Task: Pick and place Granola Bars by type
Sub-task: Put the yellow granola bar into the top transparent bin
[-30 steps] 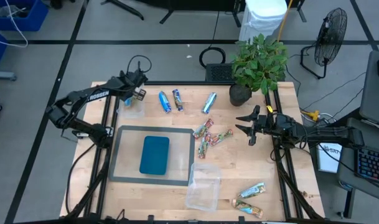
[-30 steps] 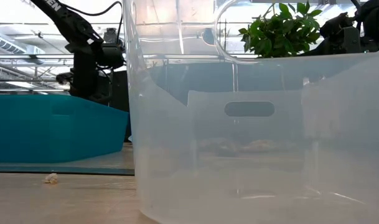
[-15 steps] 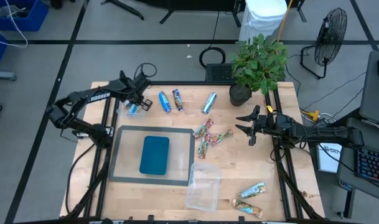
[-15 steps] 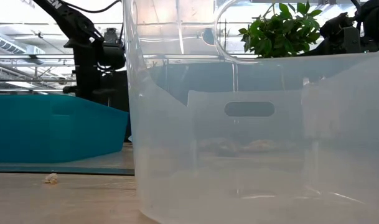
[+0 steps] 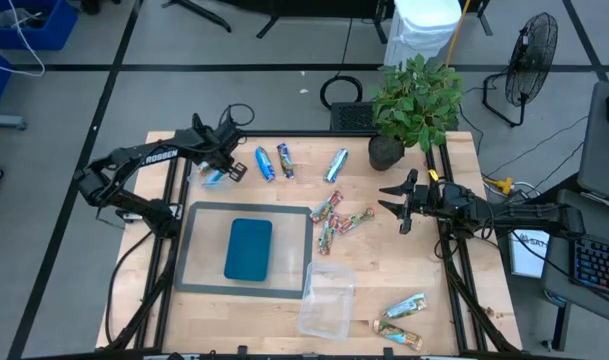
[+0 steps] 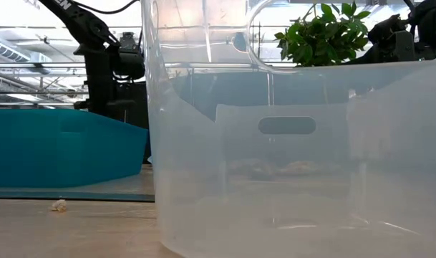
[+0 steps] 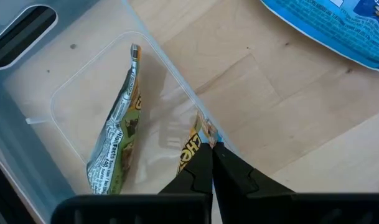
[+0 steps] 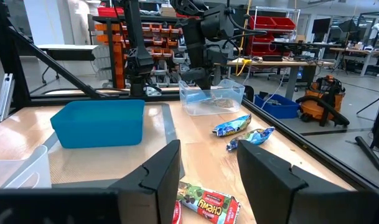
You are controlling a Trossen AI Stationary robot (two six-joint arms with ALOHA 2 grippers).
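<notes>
My left gripper (image 7: 211, 148) is over the clear tub (image 5: 208, 172) at the table's far left, shut on a blue granola bar (image 5: 215, 177). Another bar (image 7: 119, 134) lies flat on that tub's floor. Three blue bars (image 5: 265, 163) (image 5: 284, 158) (image 5: 336, 165) lie on the wood by the far edge. Red-green bars (image 5: 340, 220) lie mid-table, and silver-tan ones (image 5: 402, 308) lie at the near right. My right gripper (image 8: 208, 177) waits open at the table's right, level and pointing toward the red-green bars (image 8: 205, 202). My left gripper pinches the blue bar's wrapper (image 7: 200, 135) between its two shut fingers. The wrapper shows edge-on at the fingertips. The fingers come from above, pointing steeply down. The bar hangs below them just inside the tub's wall (image 7: 177, 81). Whether it touches the floor does not show.
A teal tray (image 5: 249, 248) sits on a grey mat (image 5: 196, 270) at centre left. A second clear tub (image 5: 324, 300) stands at the near edge and fills the low view (image 6: 296, 143). A potted plant (image 5: 414, 105) stands at the far right corner.
My left gripper has shifted a little toward the table's right and near edge over the far-left tub, and its wrist has turned. The blue bar it holds now shows beside it over the tub. The right arm has kept still.
</notes>
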